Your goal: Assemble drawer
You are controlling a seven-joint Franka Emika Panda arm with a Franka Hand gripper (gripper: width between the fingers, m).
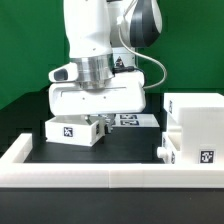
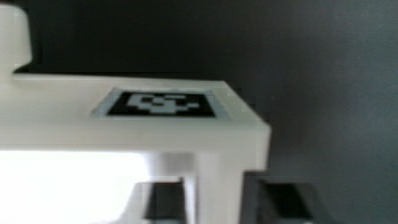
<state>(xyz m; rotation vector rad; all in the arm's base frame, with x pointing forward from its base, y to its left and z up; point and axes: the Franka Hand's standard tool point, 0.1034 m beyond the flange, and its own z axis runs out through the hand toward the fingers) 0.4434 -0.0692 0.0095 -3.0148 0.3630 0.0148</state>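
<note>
A small white open-topped tray (image 1: 72, 130) with a black-and-white tag sits on the black table at the exterior view's left. My gripper (image 1: 97, 121) is low over its right side. In the wrist view the tray's plain side wall (image 2: 169, 104) runs between my two dark fingers (image 2: 164, 203), one inside the tray and one outside, both close to the wall. My gripper (image 2: 222, 205) is closing on that wall. The tall white housing (image 1: 195, 118) stands at the exterior view's right. A lower tagged white part (image 1: 200, 155) shows at its left side.
The marker board (image 1: 133, 120) lies flat behind the tray, partly hidden by my arm. A low white rail (image 1: 100, 176) edges the table at the front and left. Bare black table (image 1: 130, 148) lies between tray and housing.
</note>
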